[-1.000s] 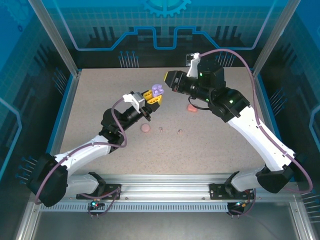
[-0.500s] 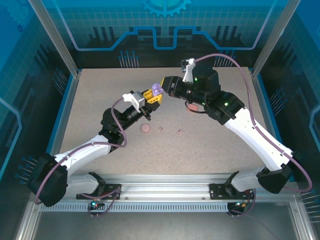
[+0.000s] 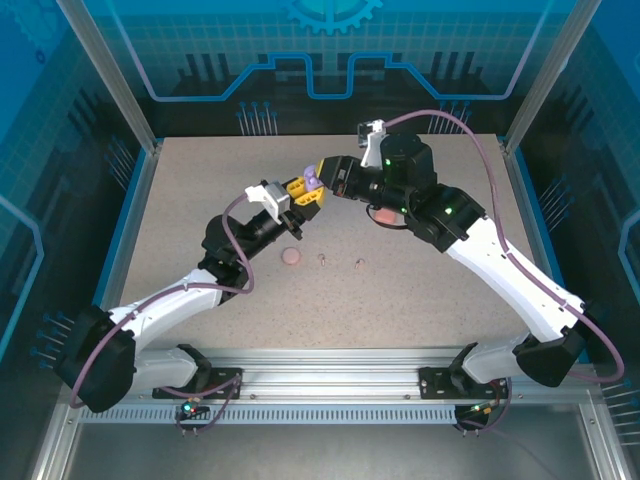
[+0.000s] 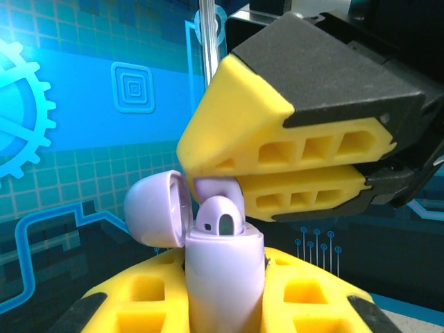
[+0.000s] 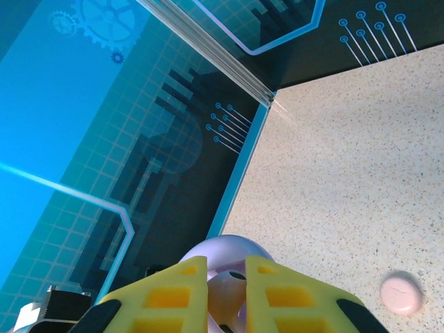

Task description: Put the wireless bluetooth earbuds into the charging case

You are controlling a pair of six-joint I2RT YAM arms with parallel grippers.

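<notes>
My left gripper (image 3: 303, 193) is shut on the purple charging case (image 3: 313, 179), held upright above the table with its lid (image 4: 158, 218) swung open. One purple earbud (image 4: 220, 220) sits in the case (image 4: 225, 277). My right gripper (image 3: 328, 172) is shut on a second purple earbud (image 5: 225, 295), right above the case mouth. In the left wrist view that earbud (image 4: 211, 189) pokes out from under the right gripper's yellow fingers (image 4: 277, 159), beside the seated bud. The right gripper (image 5: 227, 281) hides most of the case; the lid (image 5: 225, 244) shows behind it.
A closed pink case (image 3: 291, 257) lies on the speckled table (image 3: 200, 200), also seen from the right wrist (image 5: 401, 293). A coral case (image 3: 383, 215) lies half hidden under the right arm. Two tiny buds (image 3: 321, 259) (image 3: 359, 264) lie mid-table. Blue walls enclose the table.
My right gripper has moved left with the purple earbud, from beside the case to directly over its open mouth. The left arm has held still.
</notes>
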